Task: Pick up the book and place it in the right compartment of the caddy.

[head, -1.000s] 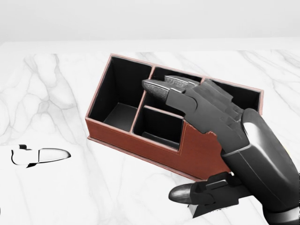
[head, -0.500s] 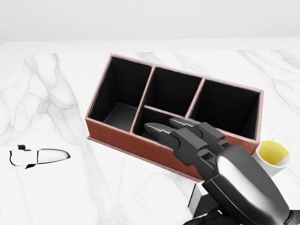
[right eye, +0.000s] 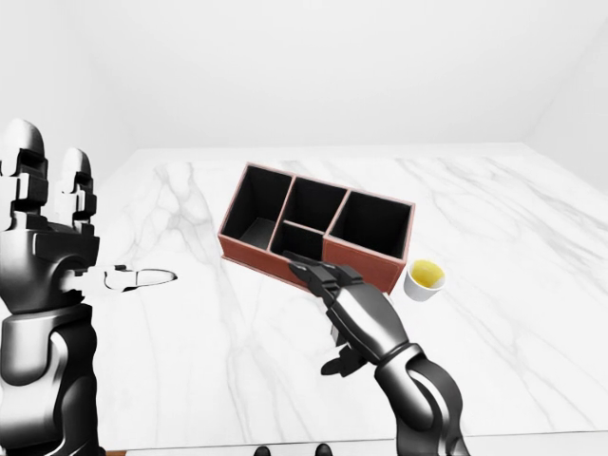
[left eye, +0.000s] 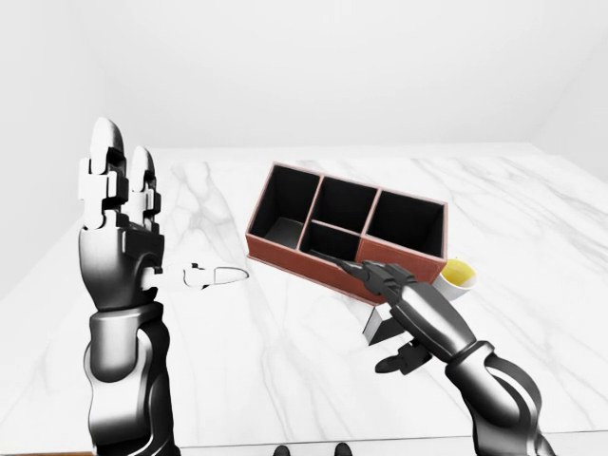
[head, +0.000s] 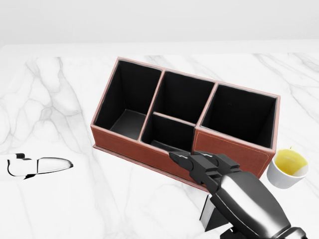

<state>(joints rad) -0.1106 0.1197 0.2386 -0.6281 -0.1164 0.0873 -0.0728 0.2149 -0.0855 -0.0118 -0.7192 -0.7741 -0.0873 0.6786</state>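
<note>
A: Where is the book [left eye: 382, 326] now?

B: I believe it is the white and dark slab lying flat on the bench [left eye: 285, 361], just under the right hand [head: 192, 164], close to the near wall of the caddy [head: 149, 149]. Most of it is hidden by the arm, so I cannot read its shape well.

A: Is the right hand holding it?

B: No. The fingers point toward the caddy and the thumb hangs apart below, so the hand looks open above the book. The left hand [left eye: 119, 190] is raised high at the left, fingers straight and spread from nothing, empty.

A: How to do the grasp well?

B: In my opinion, lower the hand, put thumb under one edge and fingers over the other, then lift clear of the wall before going to the right compartment [head: 239, 114].

A: What is in the way?

B: The cup [head: 289, 167] with yellow content stands just beside the caddy's right end; a wide swing could hit it. The white shape at the left is only the left hand's thumb.
</note>
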